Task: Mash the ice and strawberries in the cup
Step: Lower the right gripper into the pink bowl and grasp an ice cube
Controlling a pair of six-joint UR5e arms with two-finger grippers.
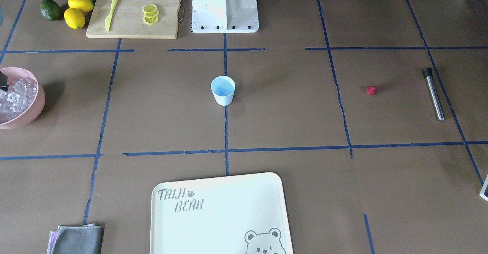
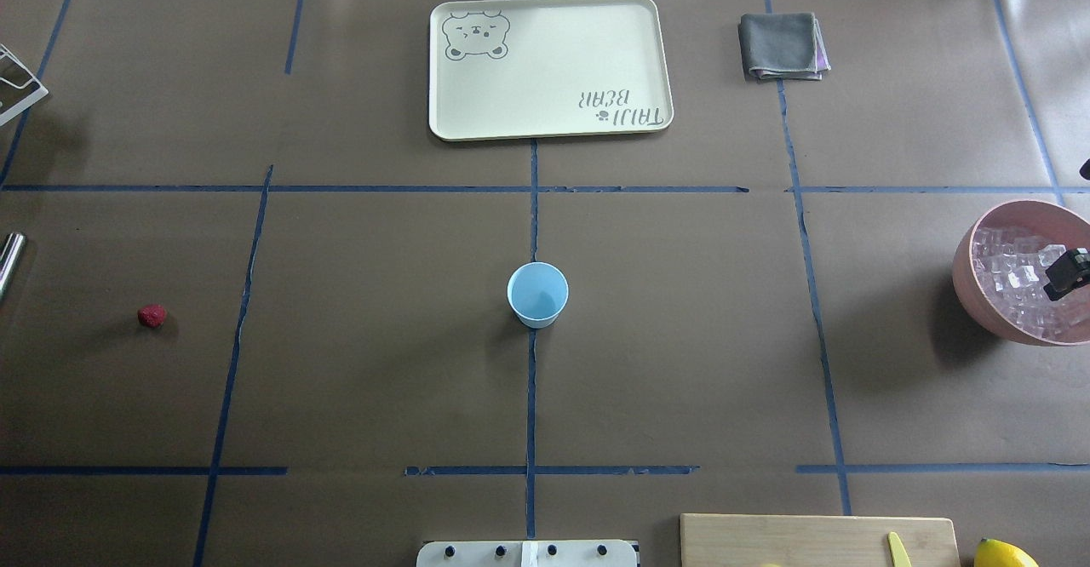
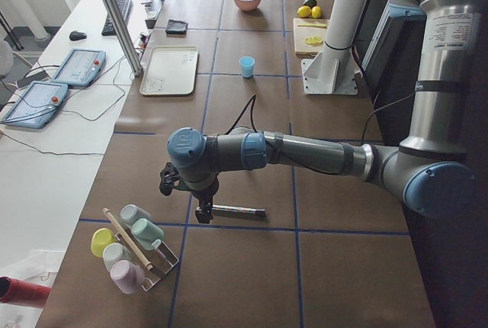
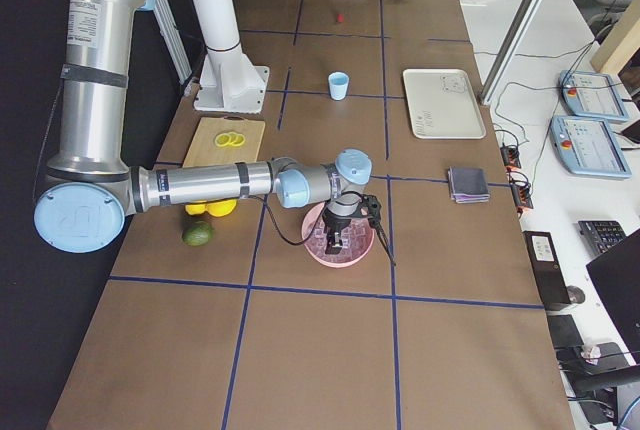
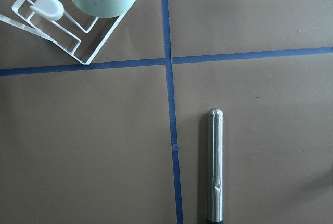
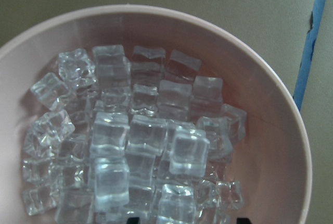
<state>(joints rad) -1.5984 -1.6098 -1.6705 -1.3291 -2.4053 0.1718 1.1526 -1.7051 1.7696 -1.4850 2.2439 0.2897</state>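
The pale blue cup stands upright at the table's middle, and nothing shows inside it. The strawberry, small and dark red, lies alone on the robot's left side. Ice fills the pink bowl on the robot's right. My right gripper hangs just over the ice, its two dark fingertips apart and empty. My left gripper hovers over one end of a steel muddler; I cannot tell whether it is open or shut.
A cream bear tray and a grey cloth lie on the far side. Near the robot's base on its right is a cutting board with lemon slices and a knife, beside lemons and an avocado. A white cup rack stands by the muddler.
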